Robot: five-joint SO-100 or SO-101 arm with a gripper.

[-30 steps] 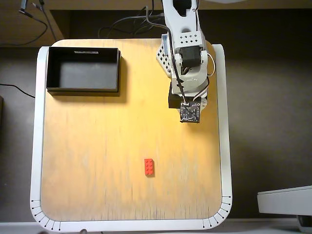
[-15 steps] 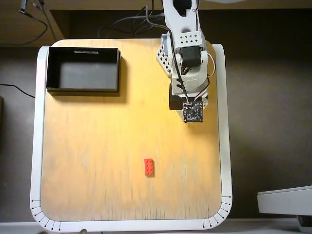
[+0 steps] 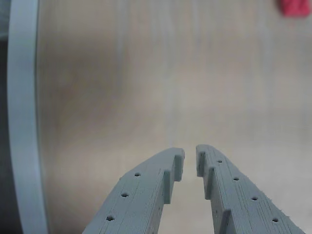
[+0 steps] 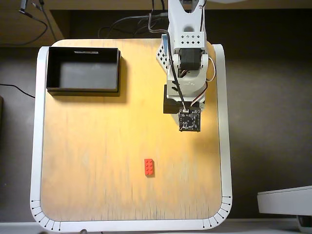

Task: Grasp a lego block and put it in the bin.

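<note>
The red lego block [image 4: 149, 166] lies flat on the wooden table, in the lower middle of the overhead view. It also shows as a red blur in the top right corner of the wrist view [image 3: 295, 7]. The black bin [image 4: 83, 90] stands at the table's back left, with nothing in it. In the wrist view my gripper [image 3: 190, 157] hangs over bare wood, its grey fingers [image 3: 146, 190] drawn together with only a narrow slit between them and nothing held. From overhead, the arm [image 4: 185, 63] covers the gripper, well up and to the right of the block.
The table's white rim [image 4: 224, 146] runs close by the arm at the right of the overhead view and appears at the left edge of the wrist view [image 3: 22, 122]. Cables [image 4: 126, 24] lie behind the table. A pale device [image 4: 285, 200] sits off the table at lower right.
The arm's wrist has shifted slightly down the overhead view, toward the block's end of the table. The block and the bin have not moved.
</note>
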